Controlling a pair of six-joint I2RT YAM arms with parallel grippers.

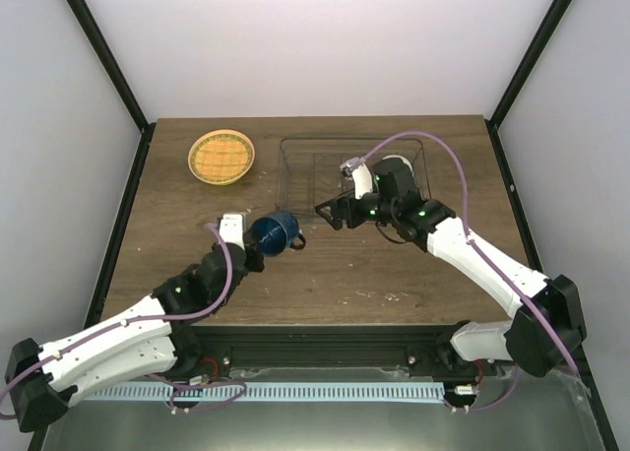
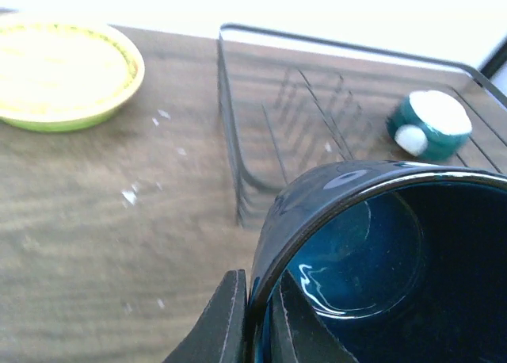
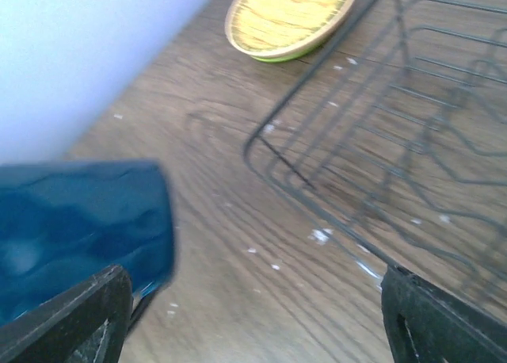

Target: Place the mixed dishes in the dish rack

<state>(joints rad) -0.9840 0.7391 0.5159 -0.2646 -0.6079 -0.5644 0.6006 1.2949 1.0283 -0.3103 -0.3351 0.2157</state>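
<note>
The left claw (image 1: 258,237) pinched the dark blue mug (image 1: 276,232) by its rim alone, one finger inside, so the mug could swing or slip, or catch the near wire of the dish rack (image 1: 305,170) ahead-right of it. The left arm reached forward, its claw well above the table; the right arm bent inward, right claw (image 3: 253,315) spread wide, empty, just right of the mug.

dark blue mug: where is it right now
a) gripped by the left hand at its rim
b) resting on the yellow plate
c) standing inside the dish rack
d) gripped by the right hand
a: in the left wrist view the left hand pinches the rim of the dark blue mug, and the top view shows the mug at that arm's tip, outside the dish rack.
</note>
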